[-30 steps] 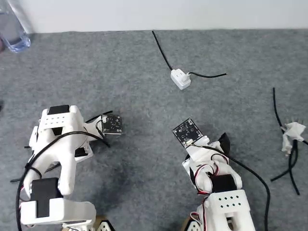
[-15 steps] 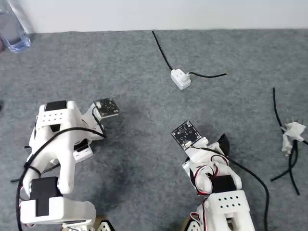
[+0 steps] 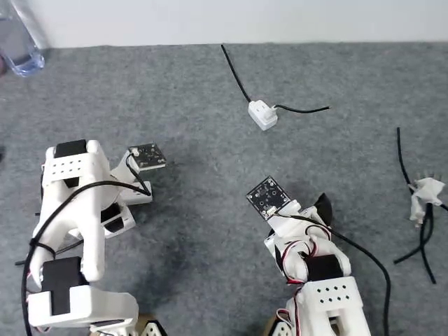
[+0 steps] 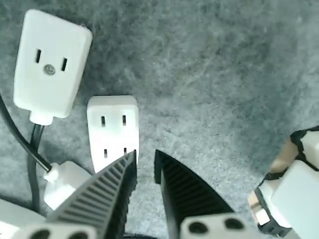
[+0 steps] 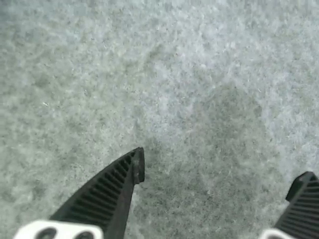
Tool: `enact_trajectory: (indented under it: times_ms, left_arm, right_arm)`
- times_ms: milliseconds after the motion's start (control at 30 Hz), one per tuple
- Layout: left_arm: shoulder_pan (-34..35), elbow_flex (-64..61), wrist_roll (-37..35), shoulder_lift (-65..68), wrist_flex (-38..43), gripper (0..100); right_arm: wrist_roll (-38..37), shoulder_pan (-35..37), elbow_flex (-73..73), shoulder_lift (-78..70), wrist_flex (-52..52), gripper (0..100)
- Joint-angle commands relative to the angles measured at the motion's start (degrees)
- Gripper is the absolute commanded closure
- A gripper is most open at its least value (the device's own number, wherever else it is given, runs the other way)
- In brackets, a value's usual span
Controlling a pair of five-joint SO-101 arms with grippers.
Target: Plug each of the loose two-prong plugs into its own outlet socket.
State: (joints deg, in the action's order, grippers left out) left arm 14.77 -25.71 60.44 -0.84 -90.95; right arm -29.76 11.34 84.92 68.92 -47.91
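In the left wrist view, a white single-socket outlet block (image 4: 50, 62) with a black cord lies on the grey carpet. Beside it is a white two-socket adapter (image 4: 113, 130), and a small white plug (image 4: 62, 177) rests by the cord. My left gripper (image 4: 145, 154) hangs just over the adapter's near end, its fingers drawn together to a narrow slit with nothing between them. My right gripper (image 5: 222, 167) stands open over bare carpet. In the high view, a white plug block (image 3: 262, 115) with a black cord lies at the back centre. A white plug bundle (image 3: 423, 196) lies at the far right.
A clear bottle (image 3: 17, 42) stands at the back left corner by the white wall. Black cords (image 3: 420, 238) trail around the right-hand bundle. The left arm (image 3: 70, 210) and right arm (image 3: 311, 269) stand near the front edge, with open carpet between them.
The left arm's wrist has swung toward the back left over the last second. The right arm's wrist has shifted slightly left.
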Motion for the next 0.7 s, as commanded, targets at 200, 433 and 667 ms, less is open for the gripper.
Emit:
enact_trajectory:
  times_ms: [200, 433, 667]
  left_arm:
    - [0.4, -5.5, 3.1, -0.2, 6.9, 93]
    - [1.6, -6.2, 3.1, -0.2, 11.2, 93]
    - [4.6, -8.0, 4.6, -0.1, 12.3, 87]
  right_arm:
    - [-0.7, 0.2, -0.4, 0.7, 1.2, 56.8]
    - [-0.7, 0.2, -0.4, 0.7, 1.1, 56.8]
    - [-0.7, 0.3, -0.4, 0.7, 1.1, 56.8]
